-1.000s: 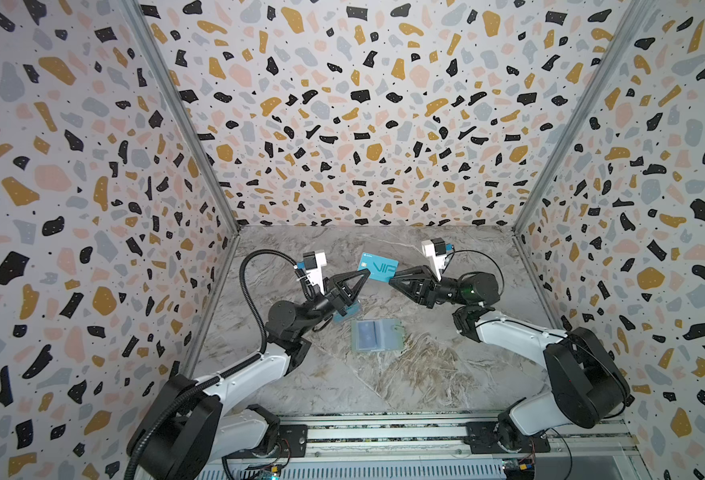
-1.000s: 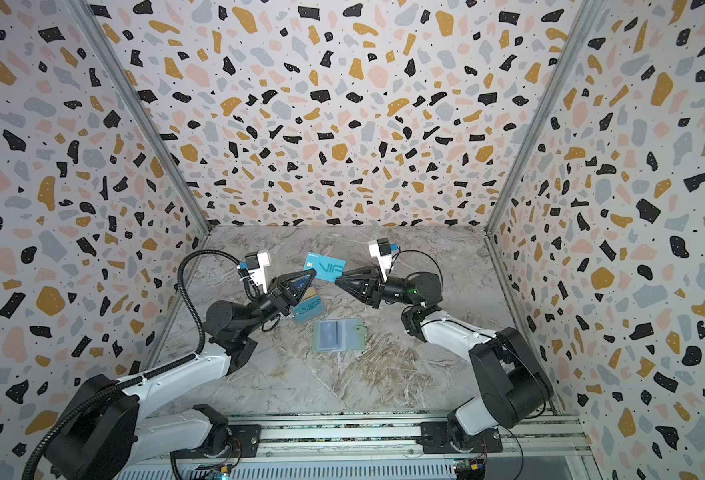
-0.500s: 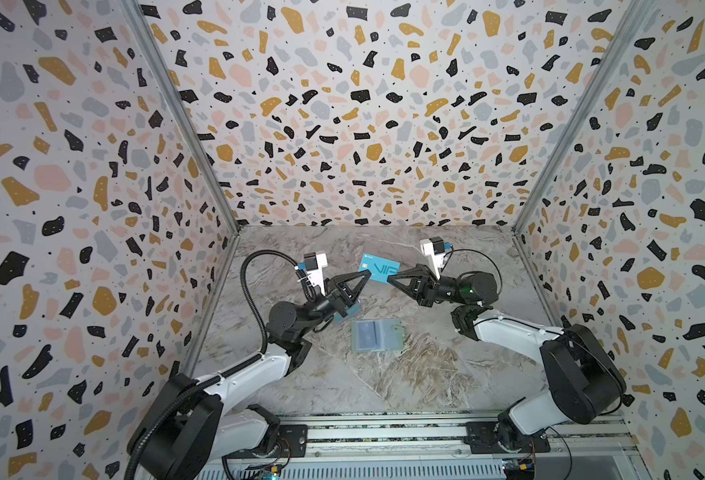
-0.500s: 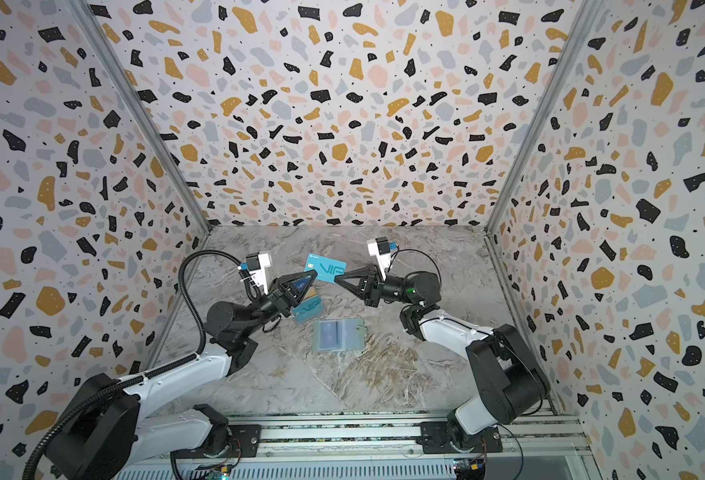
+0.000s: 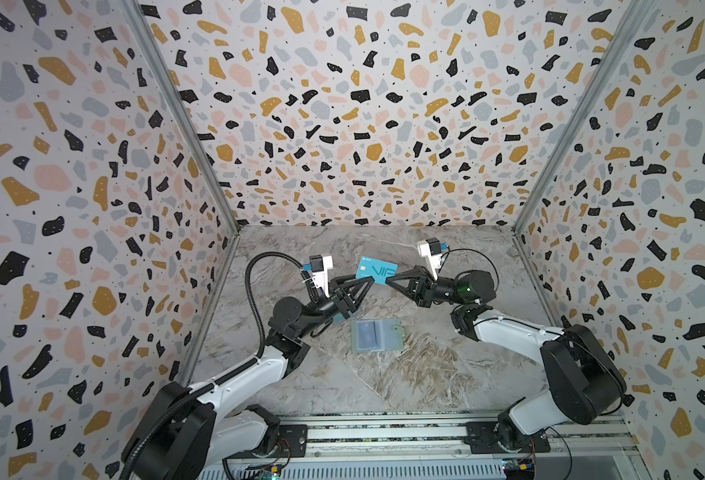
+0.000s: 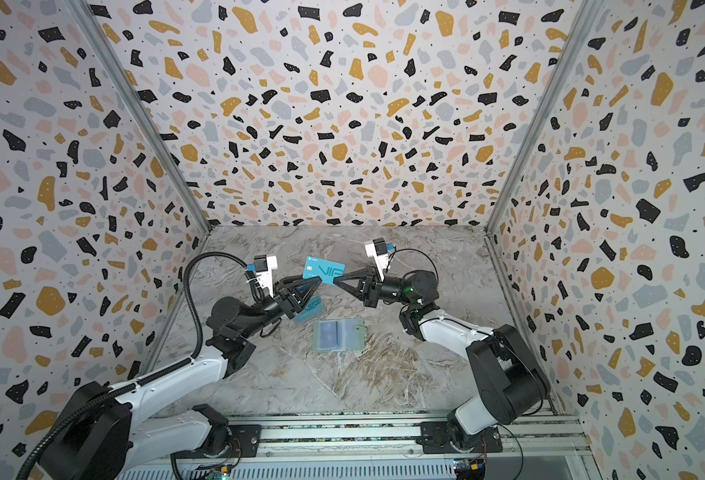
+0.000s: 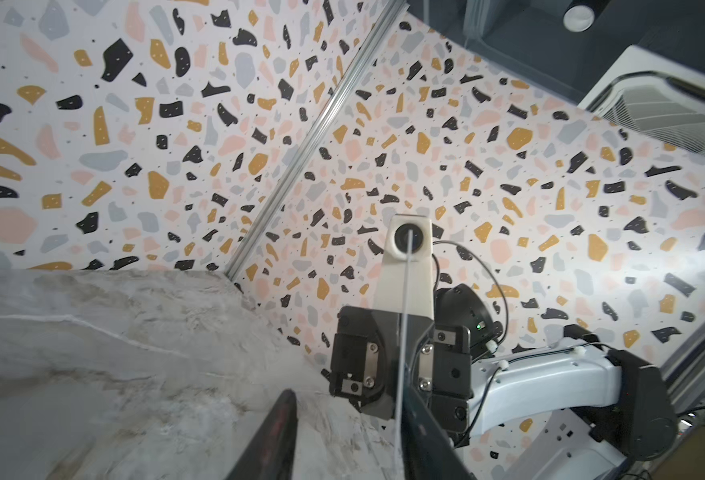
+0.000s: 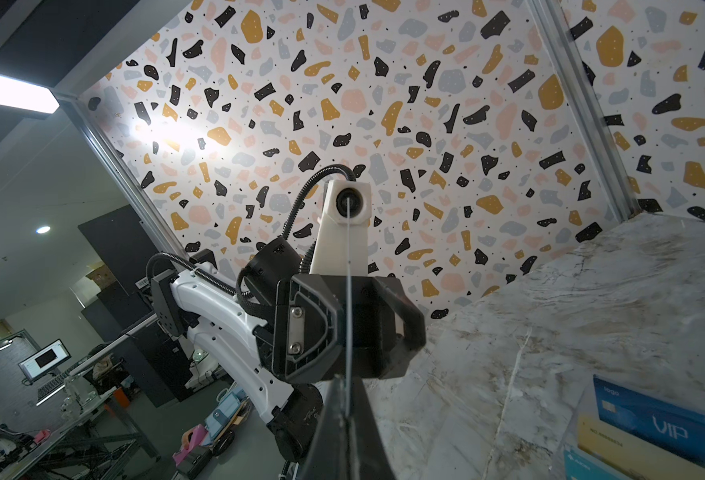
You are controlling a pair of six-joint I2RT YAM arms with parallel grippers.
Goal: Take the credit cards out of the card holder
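Right fingers (image 5: 389,281) pinch teal card (image 5: 378,271), left fingers (image 5: 359,291) parted — right wrist shows tan card (image 8: 608,440).

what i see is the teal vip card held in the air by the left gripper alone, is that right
Not the left: the right gripper alone holds the teal VIP card in the air. The left wrist view shows the left gripper open.

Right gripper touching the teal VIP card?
Touching. The right gripper is shut on the teal VIP card; the right wrist view shows it pinching the card's thin edge, no gap.
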